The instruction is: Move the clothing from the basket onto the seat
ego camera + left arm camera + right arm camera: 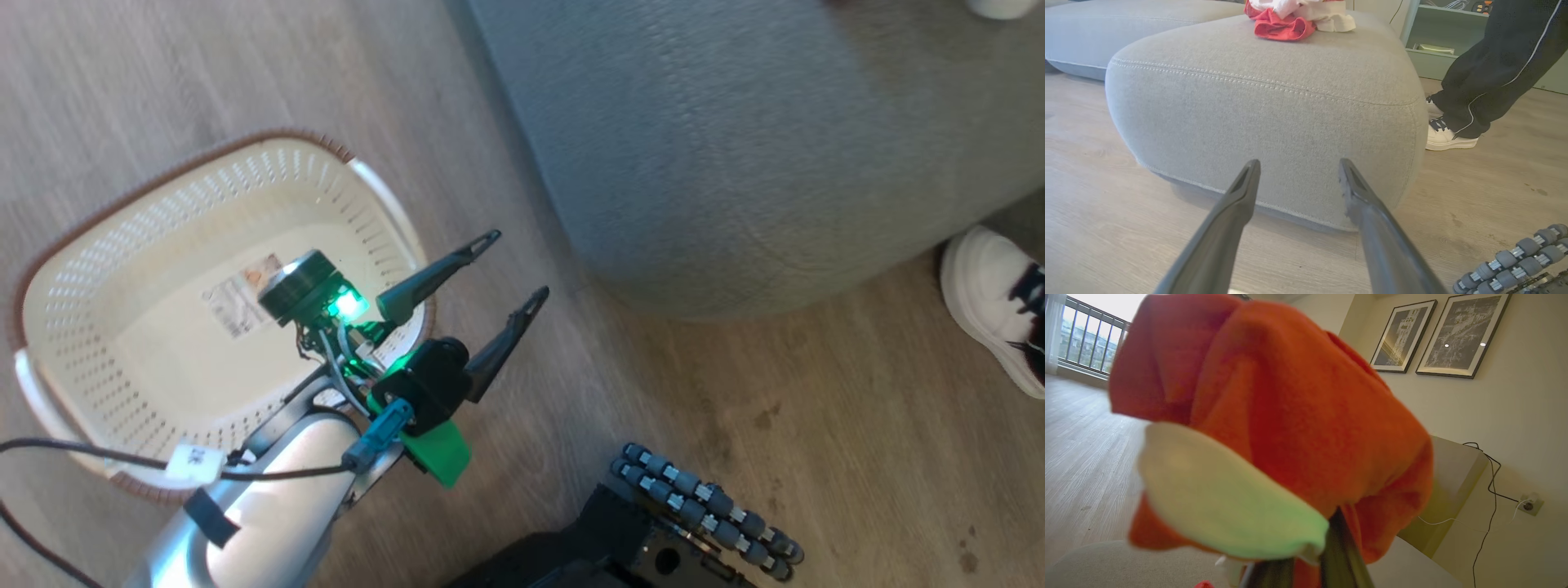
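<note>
— Our right gripper is pinched shut on a red garment, up in the air. The basket is empty.
— It could slip to the floor (maybe we hold just a bit). The other garment lies on the seat; our left gripper hangs open.

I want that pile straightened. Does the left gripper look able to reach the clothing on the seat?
Probably, once raised: the left gripper is open and empty, but it faces the seat side-on, and the clothing lies on top, farther back.
</note>
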### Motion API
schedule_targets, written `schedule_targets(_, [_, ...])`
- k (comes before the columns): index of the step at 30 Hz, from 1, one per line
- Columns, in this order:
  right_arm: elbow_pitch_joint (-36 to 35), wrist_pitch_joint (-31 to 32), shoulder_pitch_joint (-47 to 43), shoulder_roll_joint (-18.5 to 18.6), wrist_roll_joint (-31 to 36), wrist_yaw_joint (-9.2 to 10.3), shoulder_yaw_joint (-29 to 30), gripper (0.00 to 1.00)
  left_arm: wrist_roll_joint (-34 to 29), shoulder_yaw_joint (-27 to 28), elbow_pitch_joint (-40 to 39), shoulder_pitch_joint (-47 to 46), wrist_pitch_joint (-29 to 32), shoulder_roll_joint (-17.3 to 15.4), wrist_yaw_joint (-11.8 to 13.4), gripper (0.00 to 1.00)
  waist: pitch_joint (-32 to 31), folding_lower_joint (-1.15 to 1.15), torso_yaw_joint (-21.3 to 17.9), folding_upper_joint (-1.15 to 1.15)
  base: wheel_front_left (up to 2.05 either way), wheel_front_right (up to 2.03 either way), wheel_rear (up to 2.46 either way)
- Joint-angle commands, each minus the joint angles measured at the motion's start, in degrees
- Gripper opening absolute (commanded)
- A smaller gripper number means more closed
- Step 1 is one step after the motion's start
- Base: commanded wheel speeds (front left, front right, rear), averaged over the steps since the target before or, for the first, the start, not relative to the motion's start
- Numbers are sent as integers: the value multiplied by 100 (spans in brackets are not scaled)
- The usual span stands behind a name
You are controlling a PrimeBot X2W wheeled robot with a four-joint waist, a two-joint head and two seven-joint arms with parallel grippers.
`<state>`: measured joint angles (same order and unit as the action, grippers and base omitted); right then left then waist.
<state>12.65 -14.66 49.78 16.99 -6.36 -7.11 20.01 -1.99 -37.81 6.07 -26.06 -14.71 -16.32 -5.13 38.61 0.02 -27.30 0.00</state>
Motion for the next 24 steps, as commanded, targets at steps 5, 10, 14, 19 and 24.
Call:
schedule_targets(5, [673, -34, 537, 409, -160, -37, 166, 0, 86, 99, -249, -112, -29, -64, 129, 100, 294, -2, 309, 0, 0, 0, 0])
schedule_targets(10, [1842, -34, 932, 618, -248, -37, 108, 0, 117, 9, -269, -162, -29, -61, 181, 100, 388, -2, 501, 0, 0, 0, 0])
schedule_targets(14, [3001, -34, 1250, 737, -425, -37, -142, 0, 142, -16, -312, -200, -29, -55, 284, 100, 483, -2, 633, 0, 0, 0, 0])
schedule_targets(19, [3835, -34, 1424, 825, -437, -37, -206, 0, 184, 13, -371, -189, -29, -72, 391, 100, 555, -2, 718, 0, 0, 0, 0])
schedule_targets(24, [4502, -34, 1464, 713, -310, -37, -464, 0, 189, -40, -381, -159, -29, -100, 421, 100, 574, -2, 768, 0, 0, 0, 0])
